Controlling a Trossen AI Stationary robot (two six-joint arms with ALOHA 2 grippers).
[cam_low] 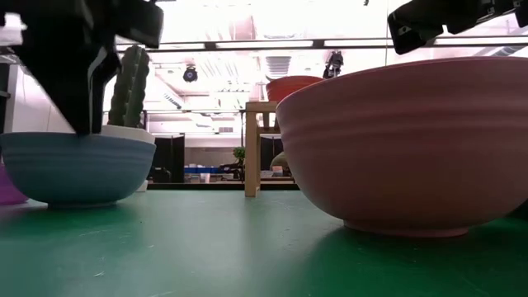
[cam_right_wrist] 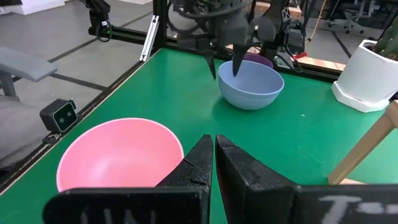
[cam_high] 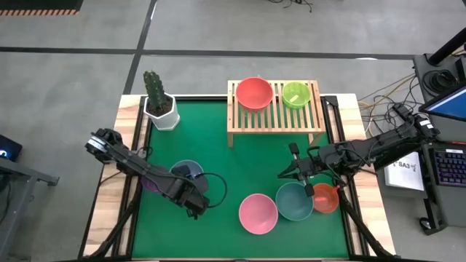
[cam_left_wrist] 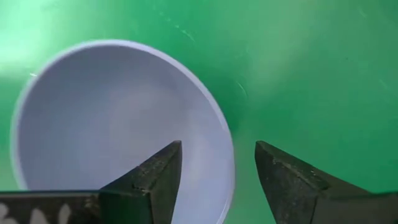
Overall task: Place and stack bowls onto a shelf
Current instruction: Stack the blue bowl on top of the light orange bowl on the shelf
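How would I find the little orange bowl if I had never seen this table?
Start at the green table and go to its near edge on the right-hand side, away from the wooden shelf. Three bowls sit in a row there: pink bowl, teal bowl, then the orange bowl at the right end. It is the smallest.

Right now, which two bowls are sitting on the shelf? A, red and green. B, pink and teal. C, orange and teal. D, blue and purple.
A: the high view shows the red bowl and the green bowl side by side on the shelf, with the other bowls down on the mat.
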